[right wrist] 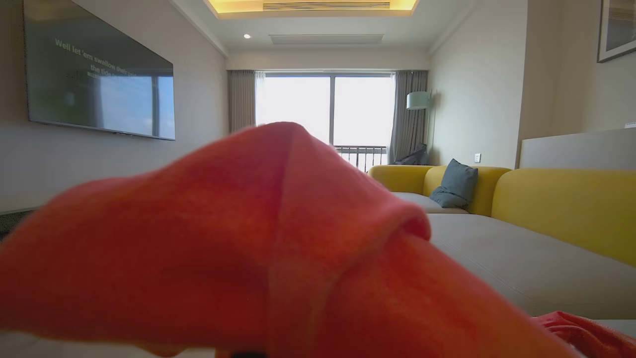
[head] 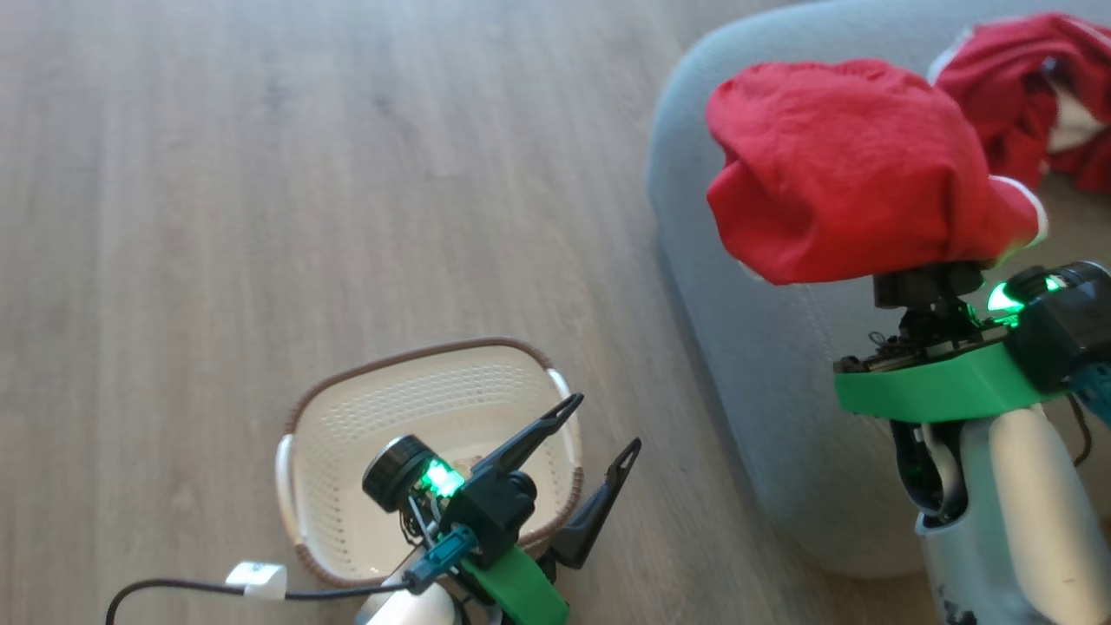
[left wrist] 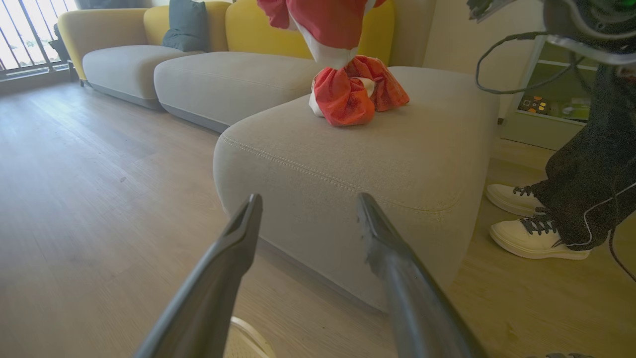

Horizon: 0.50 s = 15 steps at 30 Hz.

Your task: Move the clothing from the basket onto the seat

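A red garment (head: pixel 851 165) of the clothing hangs bunched over my right gripper (head: pixel 925 283), which is shut on it above the grey seat (head: pixel 746 365); the fingers are hidden under the cloth. In the right wrist view that garment (right wrist: pixel 278 238) covers the lower picture. A second red and white garment (head: pixel 1024 95) lies crumpled on the seat, and the left wrist view shows it (left wrist: pixel 355 89) on the cushion (left wrist: pixel 397 149). The cream basket (head: pixel 347 417) stands on the floor with nothing in it. My left gripper (head: pixel 599 430) hovers open over its right rim, fingers (left wrist: pixel 233 248) spread.
A person's feet in white shoes (left wrist: pixel 531 233) stand on the floor to the right of the seat. Yellow-backed sofa sections (left wrist: pixel 238 74) run on behind it. A cable with a white tag (head: pixel 256 580) lies left of the basket. Wood floor (head: pixel 304 174) stretches to the left.
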Tool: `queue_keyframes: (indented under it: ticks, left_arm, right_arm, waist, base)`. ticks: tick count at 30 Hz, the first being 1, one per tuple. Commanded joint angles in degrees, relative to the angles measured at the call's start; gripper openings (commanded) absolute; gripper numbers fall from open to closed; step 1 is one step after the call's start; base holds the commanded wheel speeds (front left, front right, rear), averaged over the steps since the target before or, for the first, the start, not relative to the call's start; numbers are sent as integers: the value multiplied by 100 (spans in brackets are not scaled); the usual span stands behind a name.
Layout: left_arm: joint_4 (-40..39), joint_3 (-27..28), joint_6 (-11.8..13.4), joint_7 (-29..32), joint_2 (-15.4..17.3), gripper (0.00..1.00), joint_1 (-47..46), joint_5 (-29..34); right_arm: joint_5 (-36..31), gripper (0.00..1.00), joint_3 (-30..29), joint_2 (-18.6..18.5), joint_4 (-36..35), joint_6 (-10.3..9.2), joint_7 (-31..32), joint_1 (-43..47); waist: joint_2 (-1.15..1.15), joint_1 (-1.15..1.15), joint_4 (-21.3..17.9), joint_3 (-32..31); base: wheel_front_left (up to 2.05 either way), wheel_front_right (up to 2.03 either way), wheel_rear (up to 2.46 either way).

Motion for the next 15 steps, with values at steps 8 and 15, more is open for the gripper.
queue_keyframes:
  ticks: [8, 15]
  left_arm:
    - [-222, 15, -5, -55, 105, 100, -376, -9]
    - [-266, 39, -5, -55, 152, 100, -292, -18]
  right_arm:
    - [-44, 0, -145, 80, -284, -1, -6, -239]
    - [-42, 0, -235, 99, -280, -1, -6, -161]
  waist:
    - [0, 0, -1023, 331]
    - [0, 0, -1740, 275]
  base:
    - [0, 0, 0]
    - [0, 0, 0]
